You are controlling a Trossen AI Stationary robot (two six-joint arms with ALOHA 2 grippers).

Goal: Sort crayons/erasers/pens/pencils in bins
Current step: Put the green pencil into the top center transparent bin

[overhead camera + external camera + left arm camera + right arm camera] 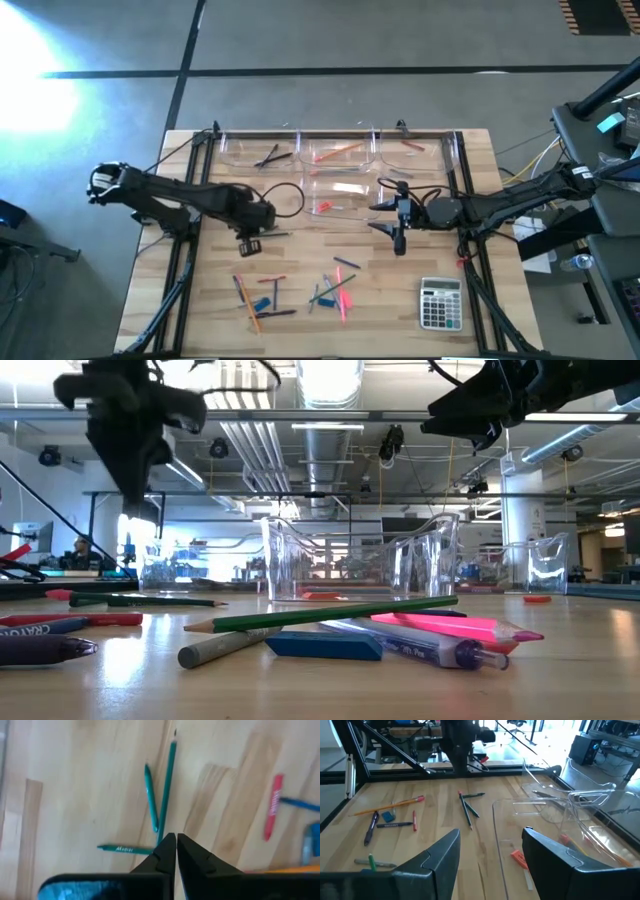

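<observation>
The left gripper (pixel 176 851) hovers low over the table, jaws pinched fully together and holding nothing. Just beyond its tips lie the green pencil (pixel 167 790) and two green crayons (pixel 150 797). To do this step well, it should reopen, straddle one stick squarely, then close. Farther off, the right gripper (pixel 490 855) waits half open and empty beside the clear bins (pixel 560 815).

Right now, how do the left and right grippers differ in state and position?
The left gripper is shut, its fingertips together with nothing between them, while the right gripper stands half open. The left gripper hangs over bare table near three green sticks; the right gripper hovers at the edge of a clear bin holding reddish pieces. Neither holds anything.
</observation>
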